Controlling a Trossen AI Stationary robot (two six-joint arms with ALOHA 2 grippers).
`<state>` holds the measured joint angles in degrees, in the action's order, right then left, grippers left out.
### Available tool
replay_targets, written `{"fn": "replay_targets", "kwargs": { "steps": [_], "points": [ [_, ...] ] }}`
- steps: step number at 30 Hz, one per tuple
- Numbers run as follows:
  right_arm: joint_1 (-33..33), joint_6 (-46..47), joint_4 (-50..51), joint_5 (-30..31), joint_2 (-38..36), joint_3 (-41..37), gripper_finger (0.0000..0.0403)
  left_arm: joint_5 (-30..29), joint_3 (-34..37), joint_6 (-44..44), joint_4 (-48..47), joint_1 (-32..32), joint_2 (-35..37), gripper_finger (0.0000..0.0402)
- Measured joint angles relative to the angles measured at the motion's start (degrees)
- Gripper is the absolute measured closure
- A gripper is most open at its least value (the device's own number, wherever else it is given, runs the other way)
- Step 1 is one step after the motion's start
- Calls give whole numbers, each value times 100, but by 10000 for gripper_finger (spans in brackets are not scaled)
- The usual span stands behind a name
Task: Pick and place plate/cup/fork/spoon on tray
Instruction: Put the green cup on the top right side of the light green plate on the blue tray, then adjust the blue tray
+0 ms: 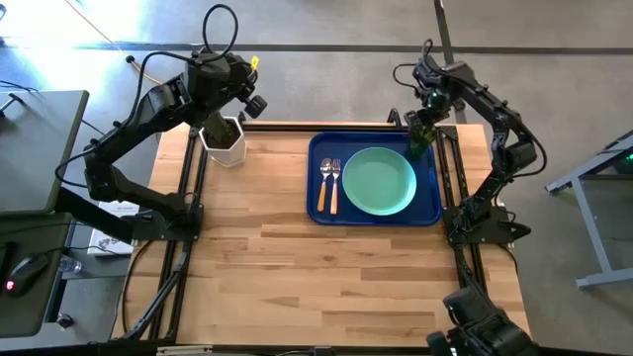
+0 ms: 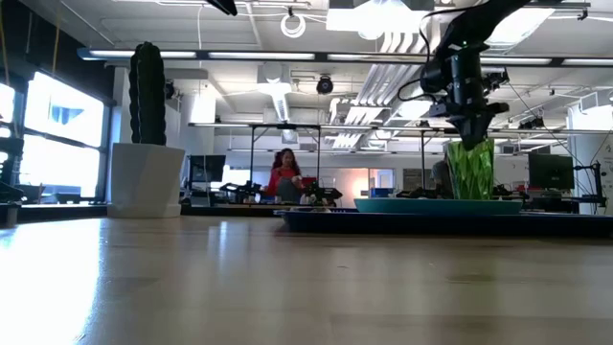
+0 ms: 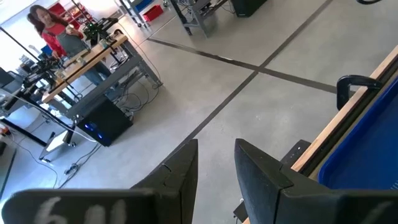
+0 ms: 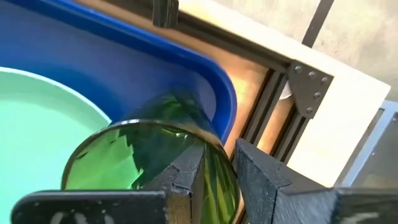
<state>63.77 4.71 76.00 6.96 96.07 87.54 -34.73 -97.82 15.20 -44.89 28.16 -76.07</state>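
Straddling the cup's (image 4: 149, 163) rim in the tray's (image 1: 427, 208) far corner, right tool (image 4: 214, 171) slightly parted, grip uncertain; fingertips in view.

Right gripper (image 4: 214, 180) slightly parted; left gripper (image 3: 214, 171) hovers, slightly parted

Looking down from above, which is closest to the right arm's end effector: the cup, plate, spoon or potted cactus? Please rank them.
From the right end effector:
1. Cup, directly beneath it, tray's far right corner.
2. Plate, tray's middle.
3. Spoon, tray's left side.
4. Potted cactus, off the tray, far left.
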Motion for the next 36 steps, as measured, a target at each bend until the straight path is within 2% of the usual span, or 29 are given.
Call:
{"fn": "replay_targets", "kwargs": {
  "steps": [12, 21, 29, 36],
  "points": [
    [0, -19, -31, 249, 0, 495, 322, 0, 0, 4, 1, 2, 0, 305],
    [-49, -19, 43, 53, 0, 1343, 322, 155, -2, -89, -26, 0, -25, 305],
    [-301, -125, 131, -193, -2, 2132, 322, 1068, -7, -1239, -27, -8, -183, 305],
    [-557, -128, 130, -203, -4, 2677, 322, 1204, -4, -2607, -57, -74, -513, 305]
  ]
}}
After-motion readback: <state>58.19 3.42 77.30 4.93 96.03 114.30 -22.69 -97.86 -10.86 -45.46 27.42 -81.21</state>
